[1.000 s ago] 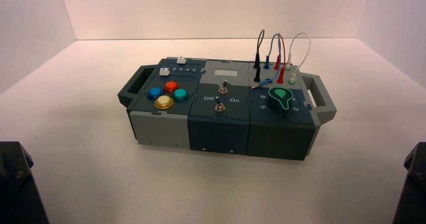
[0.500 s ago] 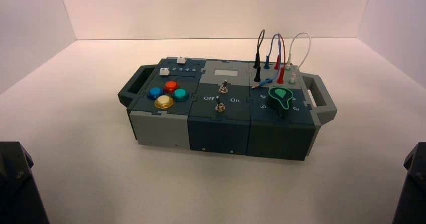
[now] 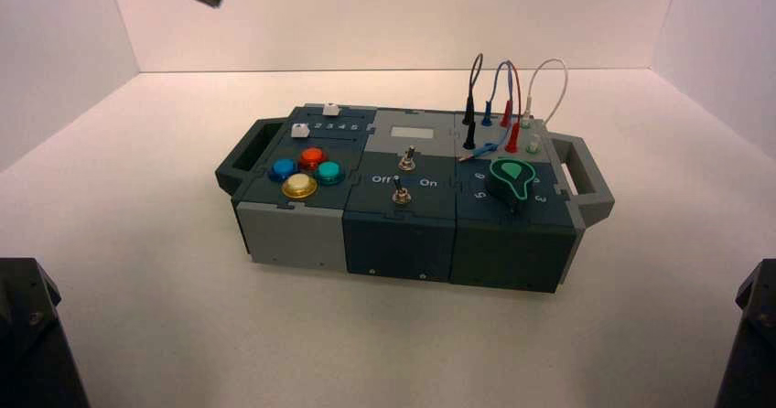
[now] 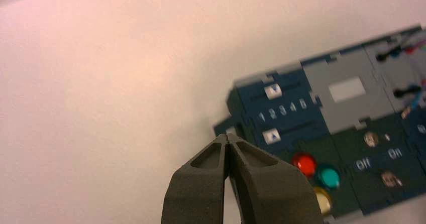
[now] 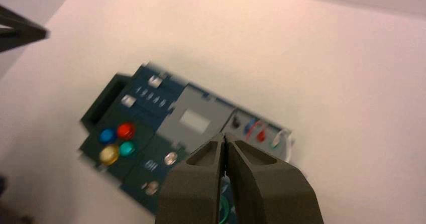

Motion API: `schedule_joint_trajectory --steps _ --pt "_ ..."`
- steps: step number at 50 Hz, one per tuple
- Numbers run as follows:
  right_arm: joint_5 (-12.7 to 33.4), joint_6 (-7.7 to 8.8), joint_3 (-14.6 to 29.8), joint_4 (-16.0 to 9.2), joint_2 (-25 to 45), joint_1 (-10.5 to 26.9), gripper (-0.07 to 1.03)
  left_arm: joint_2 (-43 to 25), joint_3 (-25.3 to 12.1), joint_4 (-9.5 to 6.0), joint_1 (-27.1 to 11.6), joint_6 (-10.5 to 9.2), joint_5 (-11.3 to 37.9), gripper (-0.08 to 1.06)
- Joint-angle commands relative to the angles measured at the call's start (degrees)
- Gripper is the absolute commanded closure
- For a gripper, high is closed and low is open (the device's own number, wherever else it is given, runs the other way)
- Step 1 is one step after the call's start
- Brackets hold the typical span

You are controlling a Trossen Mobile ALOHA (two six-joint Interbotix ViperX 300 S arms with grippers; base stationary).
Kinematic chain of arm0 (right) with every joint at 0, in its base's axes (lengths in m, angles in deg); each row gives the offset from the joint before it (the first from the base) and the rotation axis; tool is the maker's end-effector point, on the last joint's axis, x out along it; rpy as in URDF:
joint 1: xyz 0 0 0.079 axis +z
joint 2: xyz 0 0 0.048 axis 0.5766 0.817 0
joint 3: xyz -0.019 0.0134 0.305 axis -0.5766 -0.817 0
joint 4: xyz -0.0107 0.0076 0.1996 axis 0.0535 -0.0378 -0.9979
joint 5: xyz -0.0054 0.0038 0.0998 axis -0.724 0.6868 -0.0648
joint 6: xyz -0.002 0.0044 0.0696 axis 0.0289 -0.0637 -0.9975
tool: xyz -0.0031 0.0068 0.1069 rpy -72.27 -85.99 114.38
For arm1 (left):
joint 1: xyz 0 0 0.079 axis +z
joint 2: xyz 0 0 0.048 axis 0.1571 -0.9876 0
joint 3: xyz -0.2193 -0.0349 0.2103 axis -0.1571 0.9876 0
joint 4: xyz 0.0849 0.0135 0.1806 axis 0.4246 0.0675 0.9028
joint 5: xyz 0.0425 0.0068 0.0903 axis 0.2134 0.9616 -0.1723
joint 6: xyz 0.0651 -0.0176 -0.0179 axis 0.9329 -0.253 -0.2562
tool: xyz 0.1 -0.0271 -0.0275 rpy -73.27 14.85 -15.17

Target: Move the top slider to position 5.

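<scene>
Left end effector, fingers closed together and holding nothing, hangs above the table, beyond the box's far left corner. Top slider's white knob sits near number 2 of the row, near the box's far left corner; position 5 is farther along; right end effector, closed and empty, waits above the box.

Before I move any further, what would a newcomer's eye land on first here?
Probably the cluster of round glossy buttons at the box's near left, red, blue, teal and yellow. Next, perhaps, the thin looping wires rising from the far right, and the green-outlined black dial nearer on that side.
</scene>
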Motion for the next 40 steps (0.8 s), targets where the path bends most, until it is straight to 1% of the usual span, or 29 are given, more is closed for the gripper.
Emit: schedule_joint_trajectory --steps 1,5,6,8,11,12,16,19,21,24,25,27,31,40 --pt "1.76 2.72 1.58 -3.34 -0.35 0.53 0.99 -1.58 -2.99 -0.35 -1.58 -0.09 1.76 1.01" --pt "2.64 7.03 1.41 -6.50 -0.26 0.53 0.99 -2.90 -3.52 -0.70 -2.72 -0.53 1.93 1.01" --pt "2.64 7.65 1.41 -6.94 -0.26 0.53 0.99 -3.43 -3.60 -0.88 -2.99 -0.62 1.93 1.01" --pt "2.99 10.02 1.41 -8.88 -0.09 0.53 0.99 -4.57 -3.78 -1.32 -3.52 -0.97 1.93 1.01" --pt "3.78 13.45 1.76 -12.13 0.18 0.53 0.99 -6.50 -4.22 -2.46 -3.96 -1.23 1.85 1.01" --pt "3.96 14.06 1.76 -12.57 0.26 0.53 0.99 -6.86 -4.22 -2.64 -4.04 -1.23 1.85 1.01" --pt "4.75 18.19 2.29 -15.82 0.79 0.53 0.99 -9.76 -4.83 -3.60 -4.22 -1.23 0.97 1.01" --pt "4.83 20.30 2.29 -17.67 1.32 0.53 0.99 -11.51 -5.01 -4.04 -4.13 -1.23 -0.18 1.01" --pt "4.83 21.09 2.29 -18.37 1.58 0.53 0.99 -12.66 -5.01 -4.48 -4.22 -1.41 -1.49 1.01" --pt "4.75 21.97 2.20 -19.16 2.20 0.53 0.99 -14.50 -5.10 -5.71 -4.13 -1.85 -3.78 1.01" --pt "4.75 22.06 2.20 -19.16 2.29 0.53 0.99 -14.77 -5.01 -5.89 -4.13 -1.93 -4.13 1.01" --pt "4.75 22.41 2.11 -19.25 2.64 0.53 0.99 -16.00 -5.10 -6.86 -4.22 -2.29 -5.54 1.01" --pt "4.48 22.68 1.93 -19.25 3.16 0.53 0.99 -18.02 -5.27 -7.65 -4.39 -2.37 -7.38 1.01" --pt "3.25 22.68 1.14 -19.25 3.16 0.53 0.99 -21.80 -6.42 -9.76 -5.19 -2.55 -10.63 1.01"
